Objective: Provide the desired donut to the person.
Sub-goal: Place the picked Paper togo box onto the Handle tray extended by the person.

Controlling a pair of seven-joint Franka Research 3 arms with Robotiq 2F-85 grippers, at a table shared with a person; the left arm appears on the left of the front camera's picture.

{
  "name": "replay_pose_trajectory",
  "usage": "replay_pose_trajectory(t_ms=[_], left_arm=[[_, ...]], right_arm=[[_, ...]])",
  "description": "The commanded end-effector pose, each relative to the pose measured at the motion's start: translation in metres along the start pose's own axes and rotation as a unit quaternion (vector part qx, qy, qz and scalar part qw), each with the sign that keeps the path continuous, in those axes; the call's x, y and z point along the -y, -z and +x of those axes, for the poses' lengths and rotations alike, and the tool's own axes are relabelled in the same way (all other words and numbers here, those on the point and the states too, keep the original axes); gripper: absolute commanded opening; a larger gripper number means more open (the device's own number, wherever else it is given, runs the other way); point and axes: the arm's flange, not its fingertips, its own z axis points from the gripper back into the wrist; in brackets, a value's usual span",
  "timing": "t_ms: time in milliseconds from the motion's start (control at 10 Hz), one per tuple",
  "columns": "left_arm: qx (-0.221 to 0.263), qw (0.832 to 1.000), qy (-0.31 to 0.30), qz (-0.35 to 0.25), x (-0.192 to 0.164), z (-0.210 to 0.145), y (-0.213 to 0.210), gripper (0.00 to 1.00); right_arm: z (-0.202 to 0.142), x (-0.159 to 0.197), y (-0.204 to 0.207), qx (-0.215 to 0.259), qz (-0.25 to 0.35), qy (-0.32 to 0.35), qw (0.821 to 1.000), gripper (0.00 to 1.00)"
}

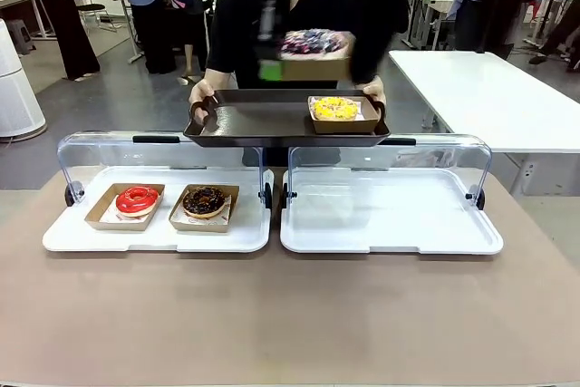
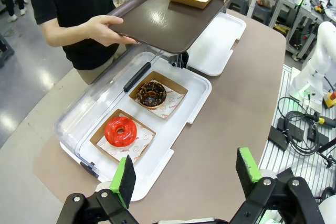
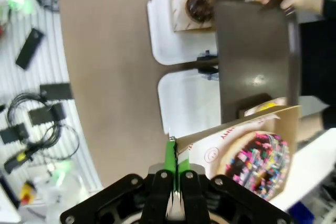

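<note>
A: Front view first: nearest we have the left tray (image 1: 154, 235) with a red donut (image 1: 137, 198) and a chocolate donut (image 1: 204, 201). Behind, the person (image 1: 245, 24) holds a brown tray (image 1: 263, 120) carrying a yellow donut (image 1: 335, 108); a sprinkled donut (image 1: 313, 43) hangs blurred above it.

B: Left wrist view: our left gripper (image 2: 186, 174) hovers with jaws apart, empty.

A: Right wrist view: our right gripper (image 3: 171, 153) is clamped on the sprinkled donut's paper box (image 3: 236, 135), over the brown tray.

B: So we judge delivery nearly done; lowering and release remain.
</note>
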Motion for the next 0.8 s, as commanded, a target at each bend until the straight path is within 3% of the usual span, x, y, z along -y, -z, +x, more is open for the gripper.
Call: replay_pose_trajectory(t_ms=[0,400,700], left_arm=[[0.004,1.000,0.000,-0.003,0.001,0.000,-0.001,1.00],[0.004,1.000,0.000,-0.003,0.001,0.000,-0.001,1.00],[0.004,1.000,0.000,-0.003,0.001,0.000,-0.001,1.00]], right_arm=[[0.050,0.024,0.033,-0.023,-0.005,0.044,0.999,0.02],[0.088,0.038,0.121,0.044,0.028,0.013,0.999,0.02],[0.084,0.040,0.132,0.050,0.033,-0.006,0.998,0.02]])
